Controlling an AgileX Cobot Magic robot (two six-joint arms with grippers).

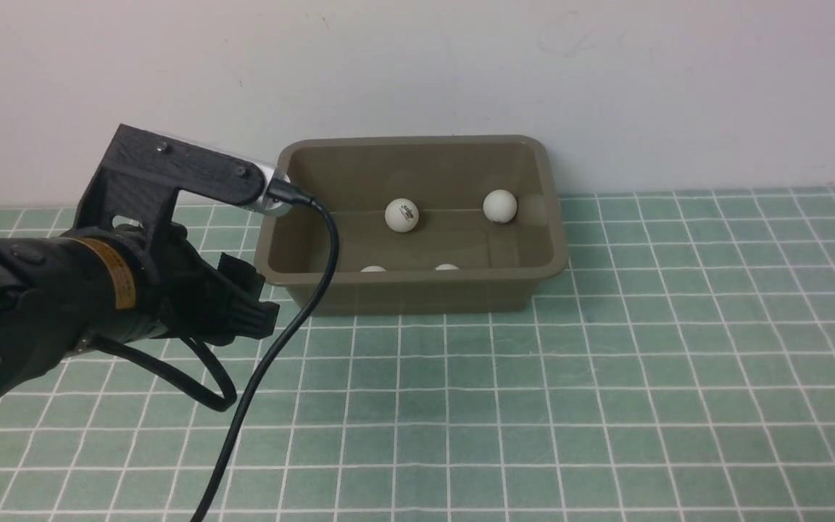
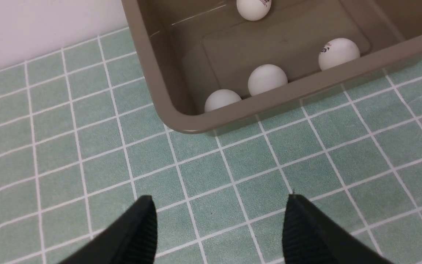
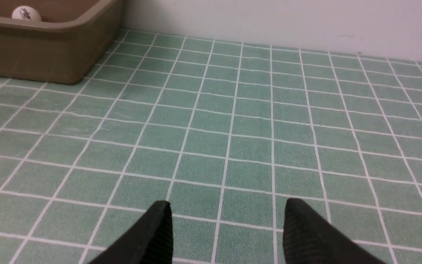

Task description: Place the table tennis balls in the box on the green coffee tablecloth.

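The olive-brown box [image 1: 417,275] stands at the back of the green coffee tablecloth [image 1: 606,362], against the wall. Several white table tennis balls lie inside it: one with a logo [image 1: 401,214], a plain one [image 1: 499,206], and two half hidden behind the front wall [image 1: 372,269]. In the left wrist view three of the balls [image 2: 267,79] rest along the box's near wall [image 2: 181,124] and one lies farther back. My left gripper [image 1: 254,297] [image 2: 220,198] hangs open and empty over the cloth, just in front of the box's left corner. My right gripper [image 3: 227,202] is open and empty over bare cloth, with the box [image 3: 42,47] off to one side.
A white wall [image 1: 678,87] runs right behind the box. A black cable [image 1: 301,319] loops from the left wrist down over the cloth in front of the box. The right arm does not show in the front view.
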